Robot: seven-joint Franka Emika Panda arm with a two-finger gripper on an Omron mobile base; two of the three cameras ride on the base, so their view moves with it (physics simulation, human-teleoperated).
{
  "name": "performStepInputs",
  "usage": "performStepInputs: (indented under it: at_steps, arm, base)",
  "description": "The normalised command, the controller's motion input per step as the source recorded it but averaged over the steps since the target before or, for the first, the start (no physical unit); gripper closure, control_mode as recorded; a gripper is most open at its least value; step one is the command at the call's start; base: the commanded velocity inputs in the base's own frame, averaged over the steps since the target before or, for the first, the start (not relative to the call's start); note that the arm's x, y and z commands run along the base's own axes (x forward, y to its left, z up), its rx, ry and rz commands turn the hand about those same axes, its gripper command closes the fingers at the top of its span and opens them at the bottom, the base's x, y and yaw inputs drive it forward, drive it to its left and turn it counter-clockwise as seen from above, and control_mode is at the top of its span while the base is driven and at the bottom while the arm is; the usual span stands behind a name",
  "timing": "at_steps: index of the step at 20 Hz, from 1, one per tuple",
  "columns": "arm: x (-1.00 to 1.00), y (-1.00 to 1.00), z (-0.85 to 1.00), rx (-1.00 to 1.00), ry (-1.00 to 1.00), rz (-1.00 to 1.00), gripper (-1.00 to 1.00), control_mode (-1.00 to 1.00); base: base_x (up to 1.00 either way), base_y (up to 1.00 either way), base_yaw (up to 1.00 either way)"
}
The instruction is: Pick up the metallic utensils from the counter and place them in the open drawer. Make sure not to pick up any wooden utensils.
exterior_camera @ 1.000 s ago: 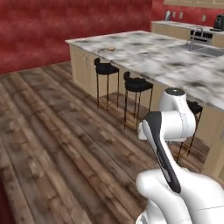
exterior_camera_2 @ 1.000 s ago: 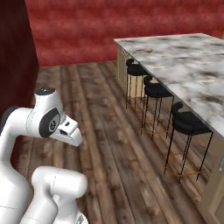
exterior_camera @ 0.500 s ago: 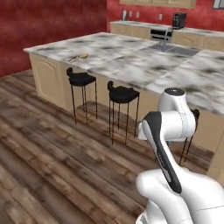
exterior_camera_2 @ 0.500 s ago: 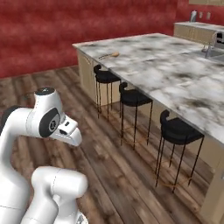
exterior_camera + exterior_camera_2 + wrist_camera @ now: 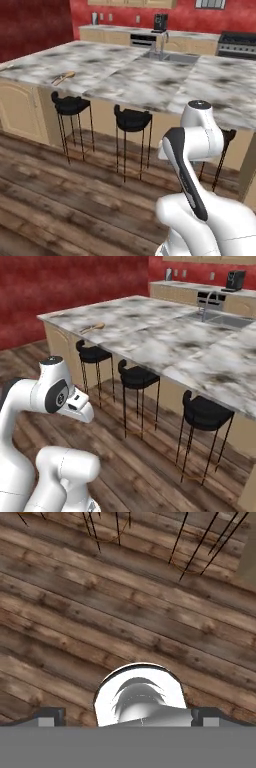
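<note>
The counter [image 5: 130, 75] is a long marble island across the room, also seen in the right base view [image 5: 165, 341]. On its far left end lies a tan wooden utensil [image 5: 63, 77], which the right base view [image 5: 92, 327] shows too. The metallic utensils are too small to make out from here, and the open drawer is out of view. My gripper [image 5: 130, 717] hangs folded close to the base and points down at the plank floor. It is open, its dark fingertips [image 5: 50, 716] set wide apart with nothing between them.
Three black bar stools [image 5: 70, 105] [image 5: 132, 119] [image 5: 205, 411] stand along the near side of the island. A sink with a faucet [image 5: 167, 56] is set into the counter. Wood floor [image 5: 60, 200] lies open between me and the stools.
The whole scene has shifted in both base views, so the base has driven and turned. The island now lies broadside with the back kitchen wall in sight. The arm keeps its folded pose.
</note>
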Motion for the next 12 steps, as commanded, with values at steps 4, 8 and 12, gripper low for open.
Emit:
performStepInputs:
  at_steps: [4, 8, 12]
  arm:
    - [0.00, 0.00, 0.00, 0.00, 0.00, 0.00, -1.00, 1.00]
    - [0.00, 0.00, 0.00, 0.00, 0.00, 0.00, -1.00, 1.00]
    - [0.00, 0.00, 0.00, 0.00, 0.00, 0.00, -1.00, 1.00]
  base:
    - [1.00, 1.00, -0.31]
    - [1.00, 1.00, -0.11]
    - [1.00, 1.00, 0.00]
